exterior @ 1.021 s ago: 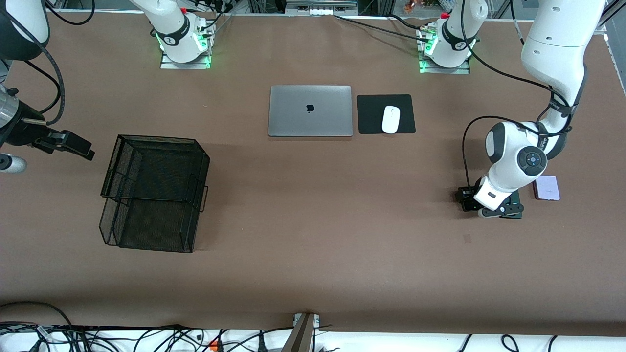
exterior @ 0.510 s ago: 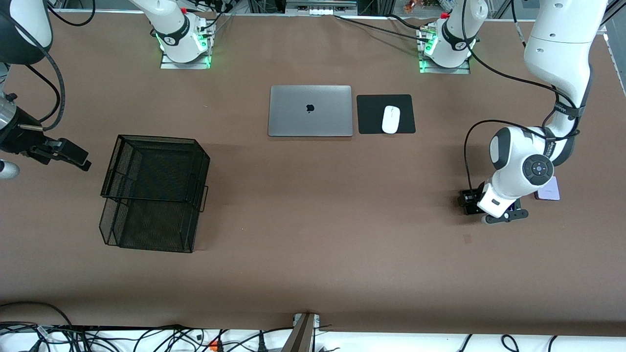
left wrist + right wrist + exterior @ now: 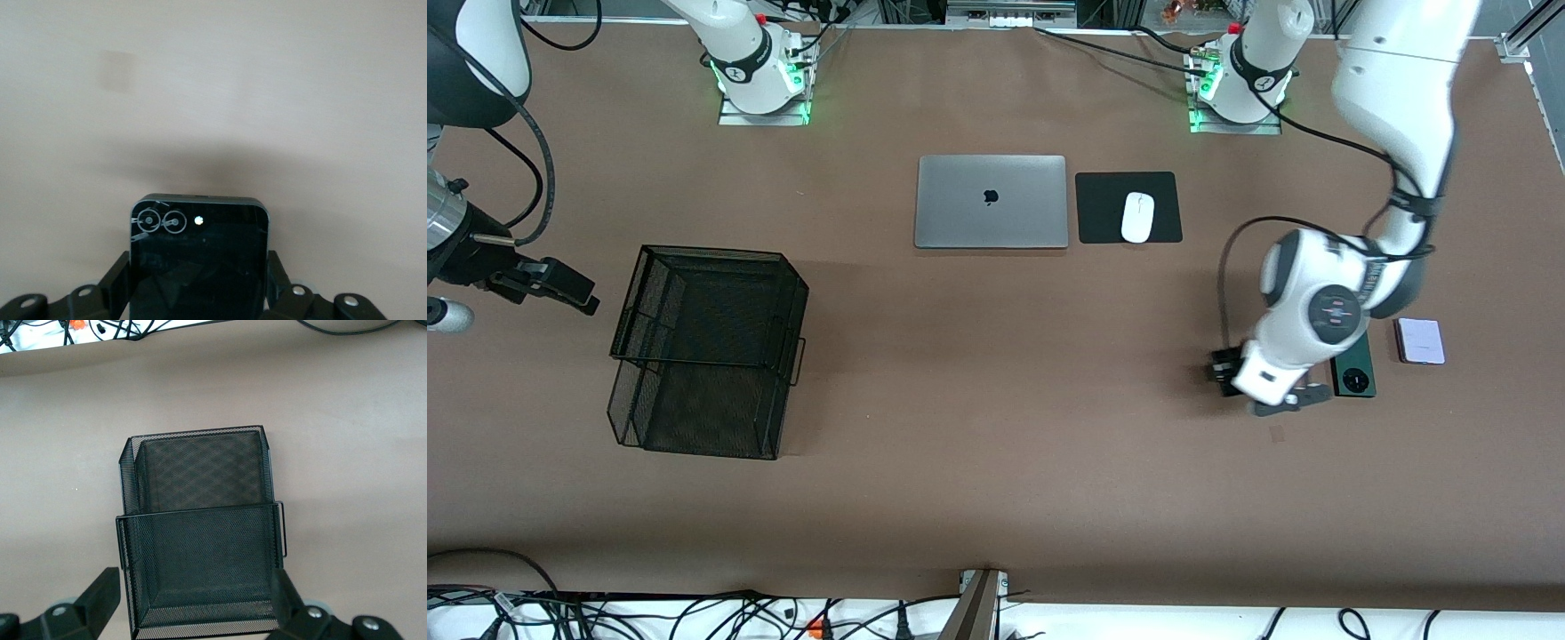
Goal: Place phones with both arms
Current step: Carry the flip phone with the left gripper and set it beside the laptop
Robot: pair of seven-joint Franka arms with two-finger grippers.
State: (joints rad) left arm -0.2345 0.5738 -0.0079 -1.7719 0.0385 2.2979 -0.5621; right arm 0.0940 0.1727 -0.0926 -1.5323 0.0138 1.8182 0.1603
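My left gripper [image 3: 1282,397] is shut on the small black squarish phone [image 3: 200,243], its fingers [image 3: 119,275] pressed to the phone's two sides. It holds the phone just above the bare table, beside the dark green phone [image 3: 1353,374]. The green phone lies flat with its round camera ring up. The pale lilac-white phone [image 3: 1420,340] lies flat beside it, toward the left arm's end of the table. My right gripper [image 3: 560,283] is open and empty, hanging beside the black mesh basket [image 3: 710,347]. In the right wrist view its jaws [image 3: 195,590] frame that basket [image 3: 200,533].
A closed grey laptop [image 3: 991,201] and a white mouse [image 3: 1137,217] on a black pad [image 3: 1103,209] lie near the arms' bases. The mesh basket has two tiers and stands toward the right arm's end of the table. Cables run along the table's near edge.
My left arm has swung toward the middle of the table with the black phone in its grip, uncovering the green phone. The right gripper has barely shifted.
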